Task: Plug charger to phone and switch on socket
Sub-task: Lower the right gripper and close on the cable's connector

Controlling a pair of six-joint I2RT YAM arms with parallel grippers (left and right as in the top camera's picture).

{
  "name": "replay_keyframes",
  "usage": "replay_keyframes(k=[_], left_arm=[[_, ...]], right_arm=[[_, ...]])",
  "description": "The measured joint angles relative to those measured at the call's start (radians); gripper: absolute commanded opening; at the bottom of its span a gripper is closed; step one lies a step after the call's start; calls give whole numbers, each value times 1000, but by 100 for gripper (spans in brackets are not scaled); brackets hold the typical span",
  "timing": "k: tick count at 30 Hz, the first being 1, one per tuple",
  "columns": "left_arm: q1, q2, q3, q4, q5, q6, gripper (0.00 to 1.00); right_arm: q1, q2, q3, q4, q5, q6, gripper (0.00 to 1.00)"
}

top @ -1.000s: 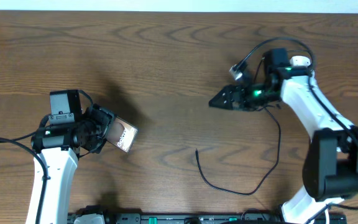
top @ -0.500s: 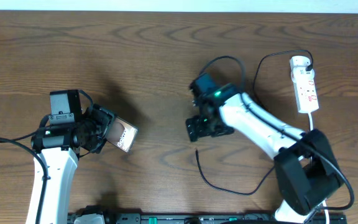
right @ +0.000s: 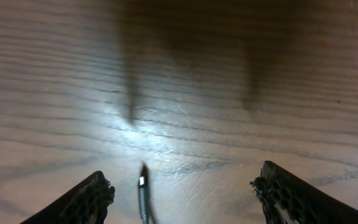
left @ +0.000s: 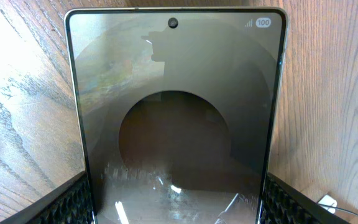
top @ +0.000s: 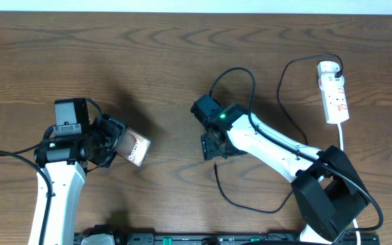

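Observation:
My left gripper (top: 118, 144) is shut on the phone (top: 136, 148) and holds it tilted at the left of the table. In the left wrist view the phone (left: 178, 118) fills the frame between my fingers, screen lit, showing "100". My right gripper (top: 214, 148) is open and hovers just above the charger's connector tip (top: 216, 165). In the right wrist view the tip (right: 142, 183) lies on the wood between my open fingers (right: 182, 196), nearer the left one. The black cable (top: 250, 205) curls along the table up to the white socket (top: 333, 94) at the far right.
The socket's white cord (top: 342, 136) runs down the right side. The right arm's own black cables (top: 233, 71) loop above its wrist. A dark rail (top: 182, 239) lines the table's front edge.
My right arm has swung from near the socket leftward and down to over the cable's connector tip. The left arm and phone have not moved.

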Motion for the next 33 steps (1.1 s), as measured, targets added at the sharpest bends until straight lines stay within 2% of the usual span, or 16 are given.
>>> replay_keyframes(k=[22, 33], left_arm=[[0, 0, 0, 0, 0, -7, 7], [0, 0, 0, 0, 0, -7, 7]], right_arm=[[89, 0, -150, 113, -16, 109, 71], [101, -21, -186, 148, -35, 141, 66]])
